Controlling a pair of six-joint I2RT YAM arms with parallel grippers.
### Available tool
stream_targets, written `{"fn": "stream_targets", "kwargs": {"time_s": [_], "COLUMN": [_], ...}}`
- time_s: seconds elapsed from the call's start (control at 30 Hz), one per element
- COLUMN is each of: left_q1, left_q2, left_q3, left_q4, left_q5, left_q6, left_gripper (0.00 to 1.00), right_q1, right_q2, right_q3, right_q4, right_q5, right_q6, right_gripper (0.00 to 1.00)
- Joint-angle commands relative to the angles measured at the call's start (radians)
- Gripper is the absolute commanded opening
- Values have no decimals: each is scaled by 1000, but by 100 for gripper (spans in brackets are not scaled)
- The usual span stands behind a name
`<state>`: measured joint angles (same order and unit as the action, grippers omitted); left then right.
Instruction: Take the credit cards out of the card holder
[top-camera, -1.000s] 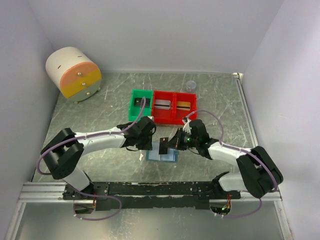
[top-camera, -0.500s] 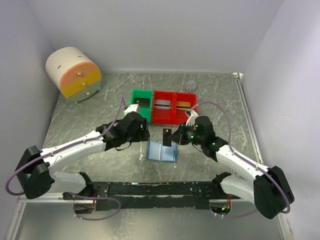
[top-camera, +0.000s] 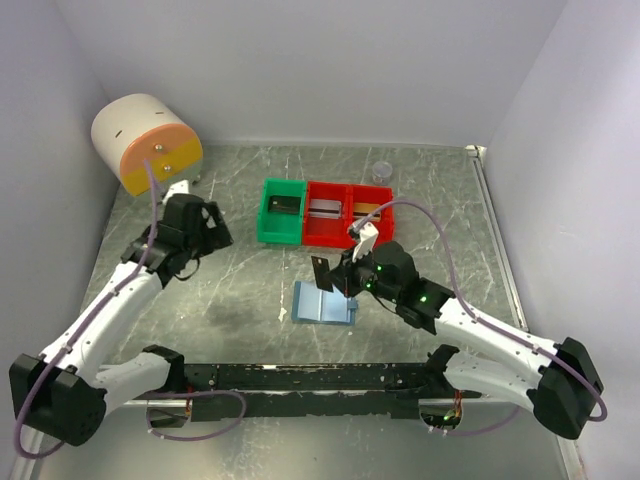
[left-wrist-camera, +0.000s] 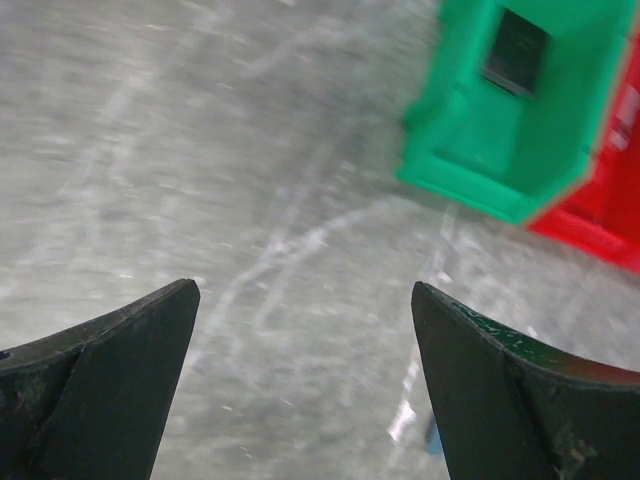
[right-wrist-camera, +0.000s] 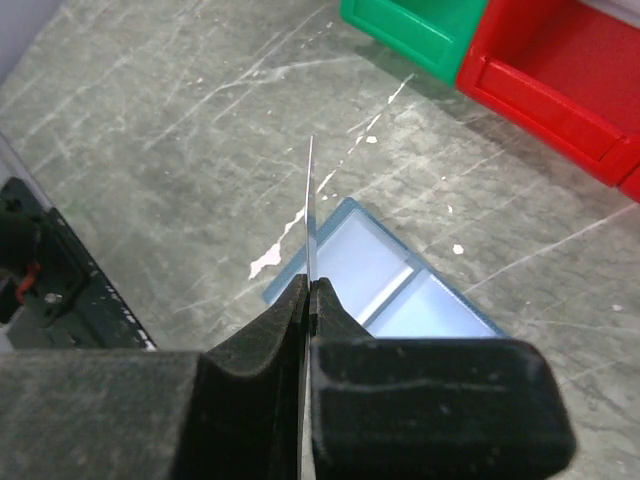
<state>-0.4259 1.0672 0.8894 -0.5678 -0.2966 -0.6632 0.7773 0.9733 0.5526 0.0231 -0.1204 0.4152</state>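
Observation:
The card holder (top-camera: 324, 303) lies open and flat on the table, pale blue, its two panels (right-wrist-camera: 395, 285) showing below my right wrist. My right gripper (top-camera: 336, 278) is shut on a dark credit card (top-camera: 321, 272) held on edge above the middle of the holder's far edge. The right wrist view shows that card edge-on (right-wrist-camera: 311, 195), rising from the closed pads (right-wrist-camera: 310, 292). My left gripper (top-camera: 212, 228) hangs open and empty well to the left, over bare table (left-wrist-camera: 305, 300). Other credit cards lie in the bins: dark (top-camera: 284, 206), silvery (top-camera: 322, 208), gold (top-camera: 366, 210).
A green bin (top-camera: 268, 222) and two joined red bins (top-camera: 345, 236) stand behind the holder. The green bin (left-wrist-camera: 480, 150) fills the upper right of the left wrist view. A white drum with an orange-yellow face (top-camera: 148, 143) stands at the back left, a small clear cup (top-camera: 380, 171) at the back.
My left arm has swung away to the left from the holder and its gripper has opened. My right gripper has lifted the dark card up over the holder's far edge.

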Motion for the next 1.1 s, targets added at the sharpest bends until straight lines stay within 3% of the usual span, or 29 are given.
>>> {"fn": "stream_targets", "kwargs": {"time_s": [0.0, 0.07, 0.23, 0.5, 1.07], "left_q1": [211, 271, 282, 282, 282], "left_q2": [-39, -60, -81, -116, -134], "left_q3": [16, 6, -38, -65, -58], "left_q4": [-46, -30, -5, 49, 46], "left_q5": [84, 108, 60, 32, -28], "left_q6": [142, 177, 238, 256, 253], "left_gripper": [100, 100, 100, 100, 99], "right_q1": [62, 79, 93, 92, 84], "right_q2": [-17, -15, 27, 288, 751], "right_q3": [36, 50, 104, 335, 813], "right_q4": [-36, -37, -4, -23, -81], "right_q5": [178, 213, 336, 491, 411], "right_q6": [-131, -174, -281, -394, -671], "right_gripper": [0, 0, 0, 0, 0]}}
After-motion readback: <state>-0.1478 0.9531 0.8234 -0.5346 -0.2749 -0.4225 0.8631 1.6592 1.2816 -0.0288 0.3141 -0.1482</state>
